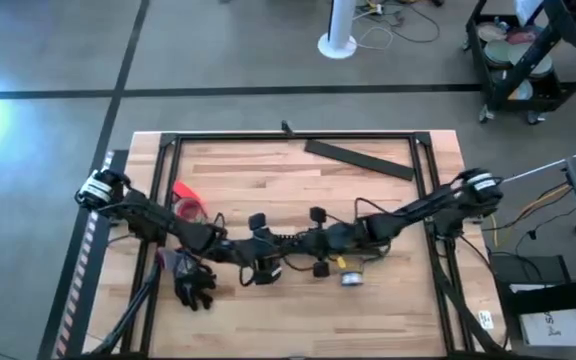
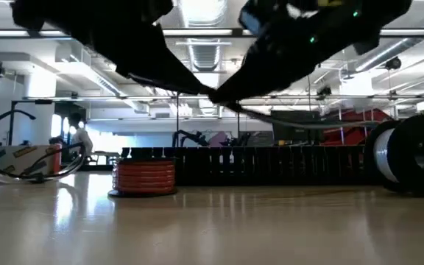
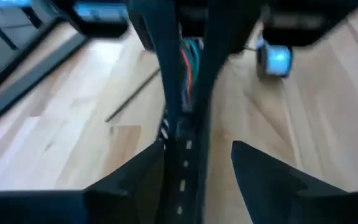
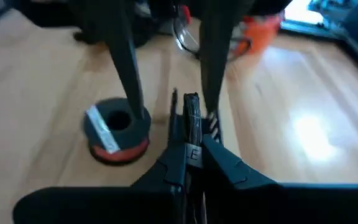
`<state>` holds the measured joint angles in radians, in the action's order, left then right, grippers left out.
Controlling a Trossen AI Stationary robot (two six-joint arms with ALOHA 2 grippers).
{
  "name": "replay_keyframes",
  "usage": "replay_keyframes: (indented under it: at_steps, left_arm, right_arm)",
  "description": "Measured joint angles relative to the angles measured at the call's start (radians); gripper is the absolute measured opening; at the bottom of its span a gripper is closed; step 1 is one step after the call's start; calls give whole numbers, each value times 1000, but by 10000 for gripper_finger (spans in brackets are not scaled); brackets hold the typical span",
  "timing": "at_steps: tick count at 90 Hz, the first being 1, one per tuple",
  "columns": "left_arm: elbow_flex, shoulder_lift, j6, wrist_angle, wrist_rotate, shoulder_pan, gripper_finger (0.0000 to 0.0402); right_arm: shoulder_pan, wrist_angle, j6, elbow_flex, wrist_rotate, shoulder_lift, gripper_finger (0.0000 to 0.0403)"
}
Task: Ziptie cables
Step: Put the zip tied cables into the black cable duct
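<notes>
Cable (image 4: 191, 115): dark cord with pale print, colored strands at one end; held off the table (image 1: 268, 175), past the red spool (image 1: 190, 208) toward the right arm's side, about mid-table.
Right gripper (image 1: 320, 240): fingers pinched tight on cable; farther from red spool than the left gripper.
Left gripper (image 1: 265, 255): between red spool and right gripper, nose to nose with it; fingers spread, cable running along one finger, not clamped.
Ziptie (image 3: 132, 96): probably the thin straight dark strip flat on the wood in left wrist view, apart from both grippers; not findable in high view, so position relative to red spool unclear.
Step in hand: likely regrasp or handover of cable before strapping.
Doing it well: keep right pinch firm and steady; centre cable between left fingers before closing; keep loops gathered so ziptie can go round them; avoid pulling colored strands.
Small black pieces around both grippers: parts of the grippers themselves.
Blue-silver spool (image 1: 351, 278): just beside right gripper, far side from red spool; crowds the space.
Black tangle (image 1: 193, 285): near red spool, toward table's front edge; cannot tell what.
Flat black bar (image 1: 358, 158): well apart from red spool, at the back; not in the way.
Comb-toothed duct (image 2: 271, 165): behind red spool in low view; directly beneath the grippers and held cable.
</notes>
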<state>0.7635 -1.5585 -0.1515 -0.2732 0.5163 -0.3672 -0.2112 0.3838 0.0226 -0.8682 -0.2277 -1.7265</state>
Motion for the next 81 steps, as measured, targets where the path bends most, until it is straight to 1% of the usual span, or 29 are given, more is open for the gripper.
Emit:
replay_keyframes:
  at_steps: [11,21,37,63,81]
  left_arm:
    - [-34,0,-14,-52,2,0,193]
    - [-41,0,-12,-50,18,-1,193]
    - [-44,0,0,-49,26,-3,185]
    - [-27,2,1,32,26,-3,147]
    - [-22,2,-8,45,29,-2,113]
  right_arm:
    - [2,4,-62,-51,0,-52,11]
    - [7,-8,-128,-102,1,-93,11]
    - [12,-19,-135,-157,0,-143,11]
    - [12,-119,-138,-151,-6,-114,11]
    - [11,-125,-144,-141,-7,-102,11]
